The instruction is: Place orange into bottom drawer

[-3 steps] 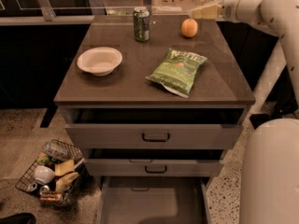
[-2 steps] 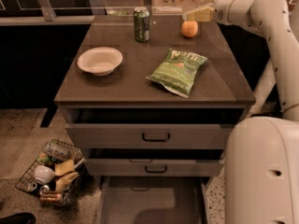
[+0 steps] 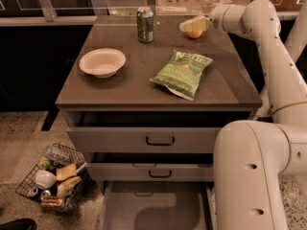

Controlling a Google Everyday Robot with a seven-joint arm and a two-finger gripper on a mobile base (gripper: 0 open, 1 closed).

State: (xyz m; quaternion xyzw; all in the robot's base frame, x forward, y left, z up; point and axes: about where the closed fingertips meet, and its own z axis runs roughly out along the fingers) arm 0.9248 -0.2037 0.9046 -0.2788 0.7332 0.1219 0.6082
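The orange (image 3: pixel 194 34) sits on the back right of the grey cabinet top (image 3: pixel 144 75), to the right of the green soda can (image 3: pixel 145 25). My gripper (image 3: pixel 190 26) reaches in from the right and lies right over the orange, covering its upper part; only the fruit's lower half shows. The bottom drawer (image 3: pixel 124 206) is pulled out at floor level, and its flat grey floor shows nothing in it. My arm's large white base segment (image 3: pixel 249 176) overlaps the drawer's right side.
A white bowl (image 3: pixel 101 62) stands at the left of the top and a green chip bag (image 3: pixel 182 73) lies at centre right. Two upper drawers with dark handles (image 3: pixel 159 141) are slightly open. A wire basket of items (image 3: pixel 53 176) sits on the floor at left.
My gripper has moved left and down from beside the orange to right over it. The orange, can, bowl and chip bag have stayed put.
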